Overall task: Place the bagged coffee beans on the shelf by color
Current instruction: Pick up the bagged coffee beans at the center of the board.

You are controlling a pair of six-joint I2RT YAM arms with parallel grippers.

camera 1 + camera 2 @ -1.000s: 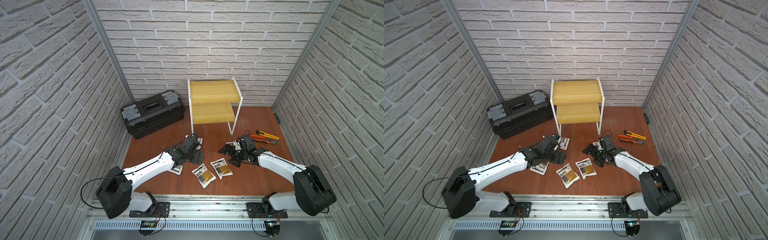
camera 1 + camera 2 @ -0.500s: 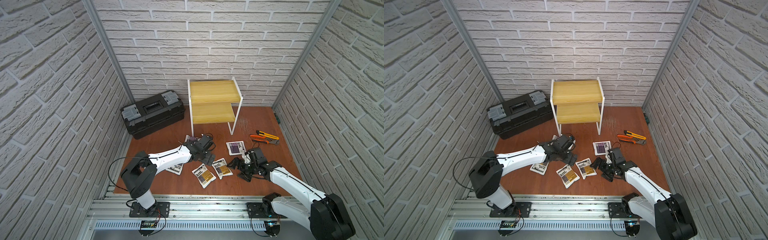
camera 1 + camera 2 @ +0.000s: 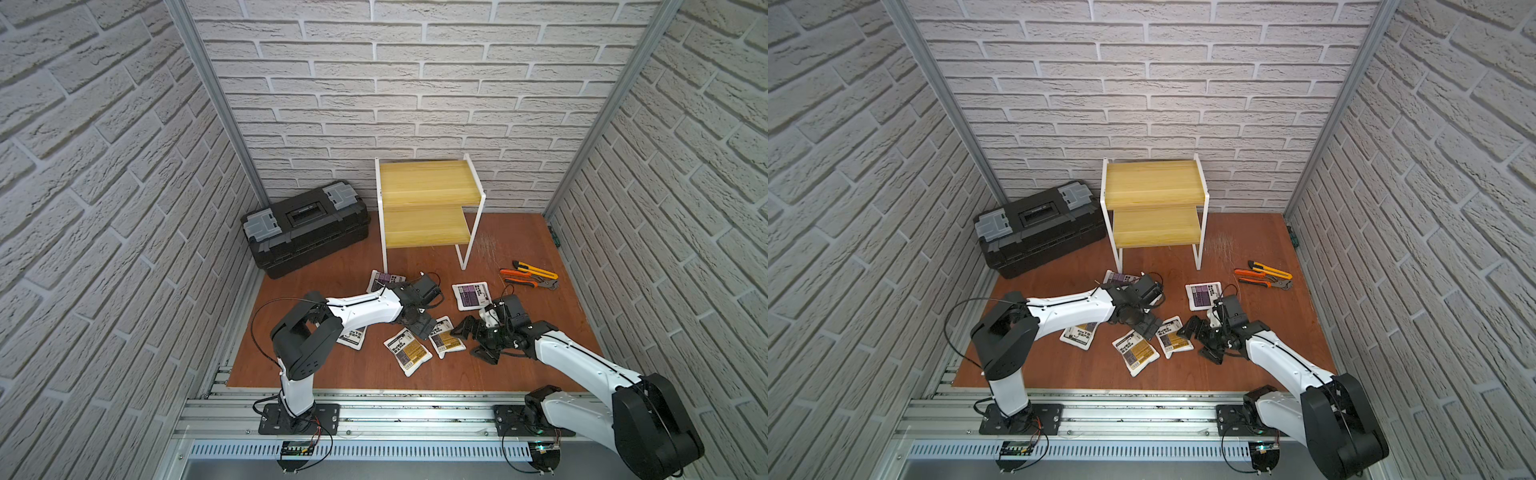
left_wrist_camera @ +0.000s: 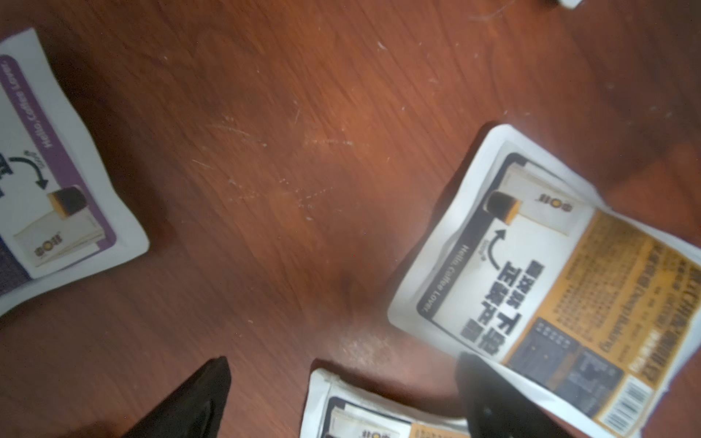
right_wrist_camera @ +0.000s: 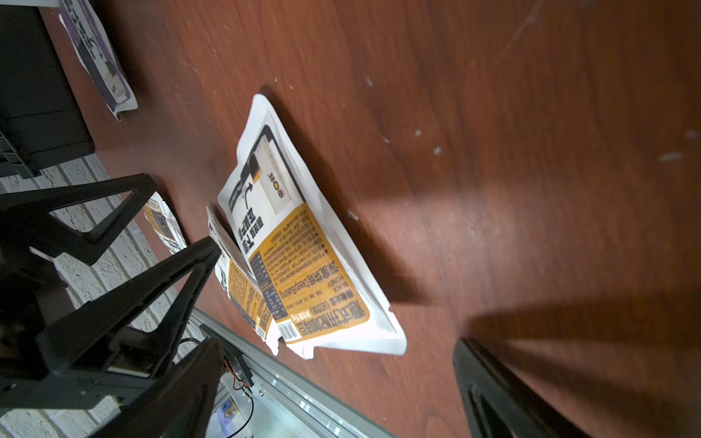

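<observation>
The shelf (image 3: 428, 208) (image 3: 1154, 208) stands bare at the back. Five bagged coffee beans lie on the floor: two purple ones (image 3: 471, 295) (image 3: 384, 282) and three orange ones (image 3: 406, 351) (image 3: 446, 340) (image 3: 353, 336). My left gripper (image 3: 419, 326) (image 4: 341, 398) is open low over the orange bags; a bag corner (image 4: 360, 413) lies between its fingers and one tip overlaps another orange bag (image 4: 550, 284). My right gripper (image 3: 473, 343) (image 5: 333, 390) is open and empty, just right of an orange bag (image 5: 299, 246).
A black toolbox (image 3: 303, 228) sits at the back left beside the shelf. Orange pliers (image 3: 528, 282) and a yellow utility knife (image 3: 534, 270) lie at the right. Brick walls close in three sides; a metal rail (image 3: 395, 407) runs along the front.
My right arm drew back from the right purple bag toward the front, uncovering it, and came beside an orange bag. My left gripper swung right and forward over the orange bags.
</observation>
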